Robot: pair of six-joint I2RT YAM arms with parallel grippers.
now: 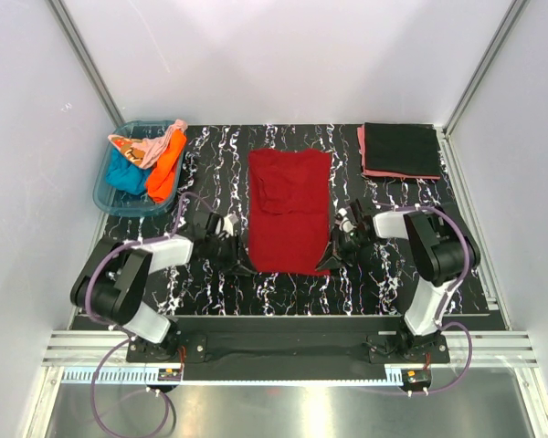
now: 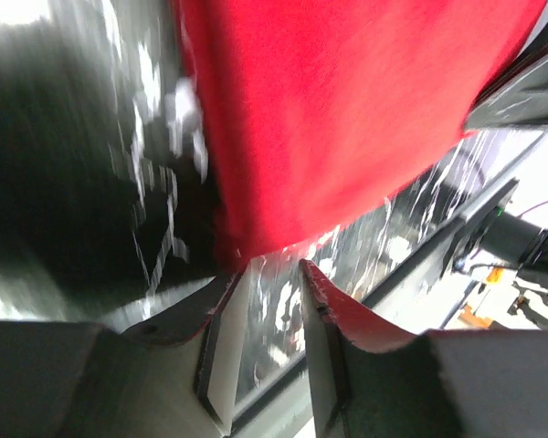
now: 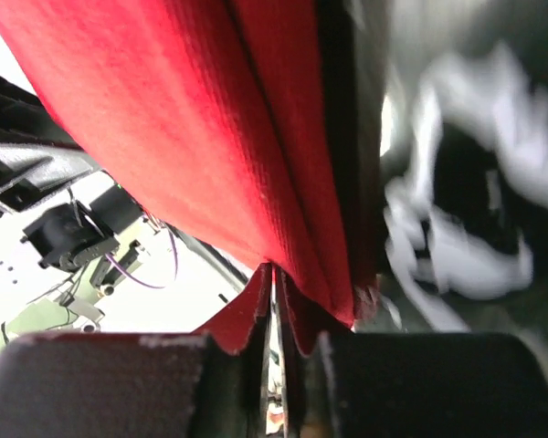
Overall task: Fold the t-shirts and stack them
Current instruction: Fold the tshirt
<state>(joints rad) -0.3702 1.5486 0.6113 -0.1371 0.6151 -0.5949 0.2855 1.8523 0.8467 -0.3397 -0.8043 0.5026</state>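
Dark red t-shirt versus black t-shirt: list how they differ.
The dark red t-shirt lies mid-table as a long, wrinkled rectangle; the black t-shirt is a compact, neat fold at the far right corner. The dark red t-shirt rests directly on the table; the black t-shirt lies atop a salmon pink t-shirt. The right hand pinches the dark red t-shirt's near right corner; nothing touches the black t-shirt. Both are plain-coloured cloth.

Six t-shirts (image 1: 289, 210), one tub (image 1: 103, 187), two arms (image 1: 128, 278)
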